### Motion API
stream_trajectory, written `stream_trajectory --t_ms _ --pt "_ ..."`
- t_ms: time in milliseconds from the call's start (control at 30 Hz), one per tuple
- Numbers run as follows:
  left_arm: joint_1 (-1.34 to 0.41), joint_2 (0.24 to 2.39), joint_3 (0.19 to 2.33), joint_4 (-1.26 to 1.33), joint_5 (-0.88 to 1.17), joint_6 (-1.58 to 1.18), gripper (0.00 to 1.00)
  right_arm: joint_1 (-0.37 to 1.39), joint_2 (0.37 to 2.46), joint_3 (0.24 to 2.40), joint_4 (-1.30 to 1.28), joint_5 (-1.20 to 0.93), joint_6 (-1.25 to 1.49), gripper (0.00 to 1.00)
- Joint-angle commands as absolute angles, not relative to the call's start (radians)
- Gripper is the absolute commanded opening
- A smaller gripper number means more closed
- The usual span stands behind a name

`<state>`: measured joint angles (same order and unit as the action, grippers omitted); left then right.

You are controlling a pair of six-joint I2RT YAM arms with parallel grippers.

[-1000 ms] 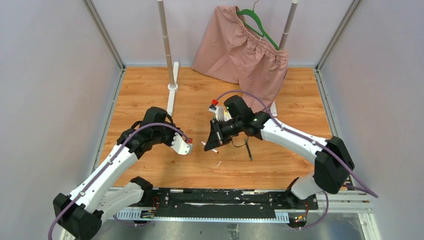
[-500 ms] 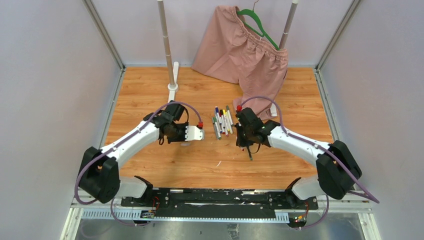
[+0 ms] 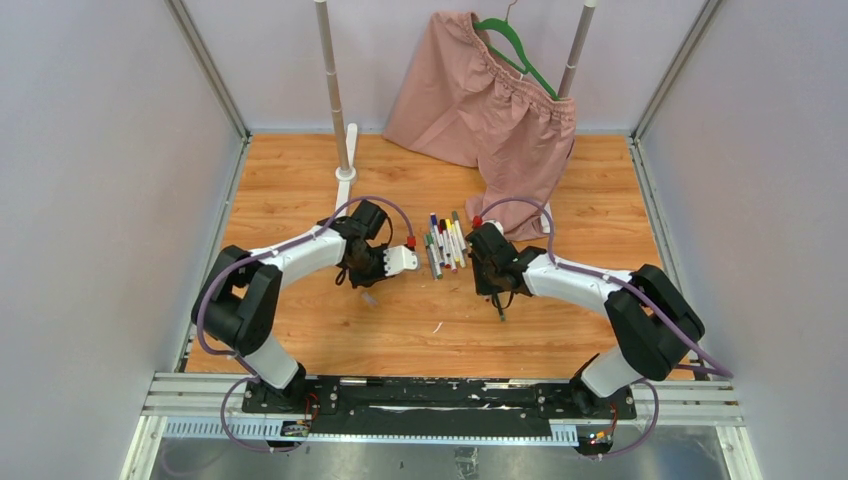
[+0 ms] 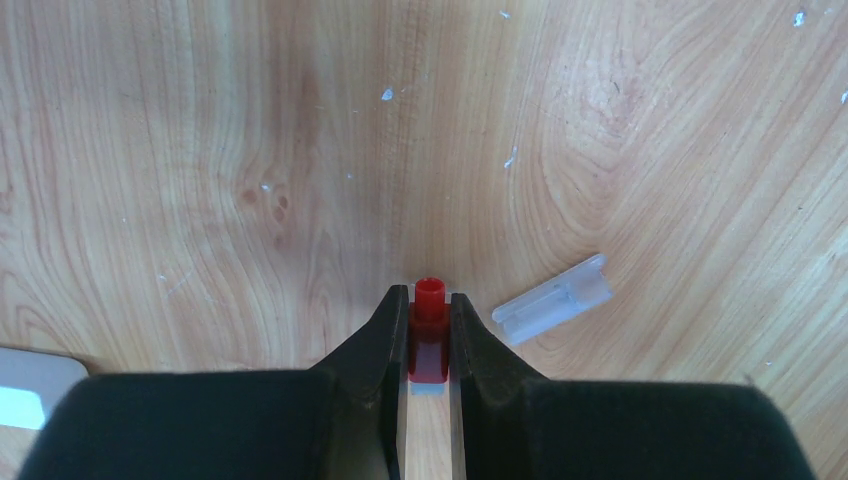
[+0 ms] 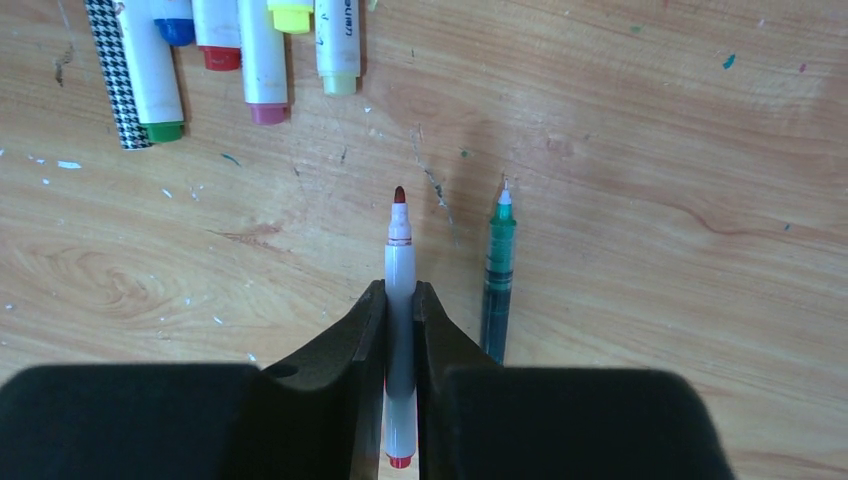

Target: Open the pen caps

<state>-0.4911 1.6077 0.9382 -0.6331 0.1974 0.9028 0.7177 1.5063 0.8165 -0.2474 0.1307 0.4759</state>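
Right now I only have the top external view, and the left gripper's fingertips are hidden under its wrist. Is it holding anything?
Observer: Yes. The left wrist view shows the left gripper shut on a small red cap.
Operator: And the right one, is its pen capped?
Observer: No. The right gripper grips a white-barrelled red pen whose red tip is bare.
Operator: Anything loose next to it?
Observer: A green pen, also uncapped, lies on the table beside the held one, roughly parallel to it.
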Motion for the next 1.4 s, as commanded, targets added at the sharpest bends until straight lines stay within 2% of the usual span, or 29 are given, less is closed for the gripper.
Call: stream_trajectory --t_ms 0,200,300,533,800,933,1000,1033,1133,1267,1367 --pt "-0.488 1.628 0.967 -0.612 0.226 0.866 0.06 0.712 1.521 0.779 -0.208 0.181 0.485 0.18" --pt "-0.488 1.652 0.979 -0.639 0.231 0.869 0.16 0.712 1.510 0.756 -0.199 0.191 0.479 0.21" --pt "-0.488 1.645 0.985 -0.664 0.239 0.882 0.24 0.712 1.501 0.751 -0.199 0.190 0.468 0.28" --pt "-0.488 1.616 1.024 -0.734 0.260 0.891 0.43 0.712 1.489 0.757 -0.205 0.184 0.468 0.29" --pt "-0.466 1.565 1.120 -0.817 0.274 0.852 0.45 0.709 1.436 0.821 -0.282 0.228 0.426 0.29" --pt "-0.417 1.534 1.220 -0.859 0.270 0.766 0.47 0.688 1.385 0.880 -0.307 0.224 0.379 0.49" --pt "-0.392 1.507 1.254 -0.867 0.278 0.727 0.58 0.673 1.394 0.924 -0.307 0.211 0.360 0.53" --pt "-0.381 1.485 1.264 -0.871 0.283 0.714 0.62 0.666 1.415 0.952 -0.307 0.202 0.352 0.53" --pt "-0.358 1.439 1.280 -0.884 0.284 0.684 0.69 0.642 1.495 1.038 -0.306 0.162 0.324 0.47" --pt "-0.345 1.407 1.283 -0.919 0.282 0.642 0.70 0.616 1.636 1.171 -0.307 0.112 0.296 0.40" --pt "-0.338 1.385 1.264 -0.922 0.281 0.622 0.70 0.605 1.729 1.255 -0.308 0.082 0.283 0.39"
